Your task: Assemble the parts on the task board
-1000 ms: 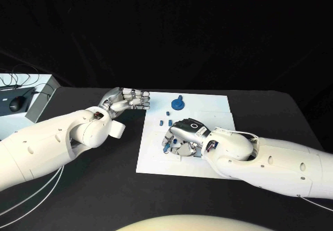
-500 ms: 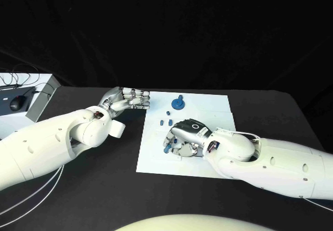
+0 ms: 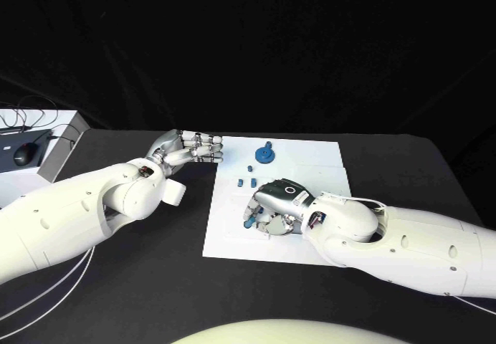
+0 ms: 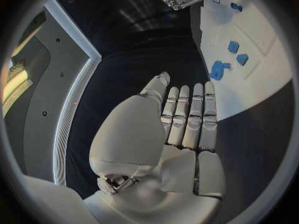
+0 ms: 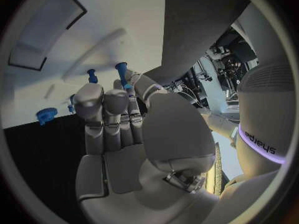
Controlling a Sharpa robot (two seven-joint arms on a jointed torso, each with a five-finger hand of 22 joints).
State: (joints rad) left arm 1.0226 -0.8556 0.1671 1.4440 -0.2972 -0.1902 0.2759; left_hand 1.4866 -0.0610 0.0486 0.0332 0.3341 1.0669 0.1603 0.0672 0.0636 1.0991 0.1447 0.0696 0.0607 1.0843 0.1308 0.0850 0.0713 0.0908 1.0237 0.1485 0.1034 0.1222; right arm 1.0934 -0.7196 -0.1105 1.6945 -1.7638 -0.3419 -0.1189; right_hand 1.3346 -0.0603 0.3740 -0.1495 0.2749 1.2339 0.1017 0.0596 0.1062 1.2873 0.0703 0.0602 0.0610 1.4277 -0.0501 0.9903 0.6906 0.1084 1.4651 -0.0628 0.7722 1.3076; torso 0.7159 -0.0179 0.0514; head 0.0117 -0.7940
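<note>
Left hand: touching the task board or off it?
Apart. In the left wrist view the left hand lies flat over black table, with its fingertips above the white task board edge; it holds nothing.

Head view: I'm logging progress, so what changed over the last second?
Almost nothing. The right hand stays low over the task board among the blue parts, barely shifting. The left hand stays by the board's corner, holding nothing. The blue gear has not moved.

My left hand [image 3: 189,149] lies flat, fingers straight and together, holding nothing. My right hand [image 3: 275,207] is palm down with fingers curled under, pinching a small blue part [image 5: 121,68] at the fingertips.
</note>
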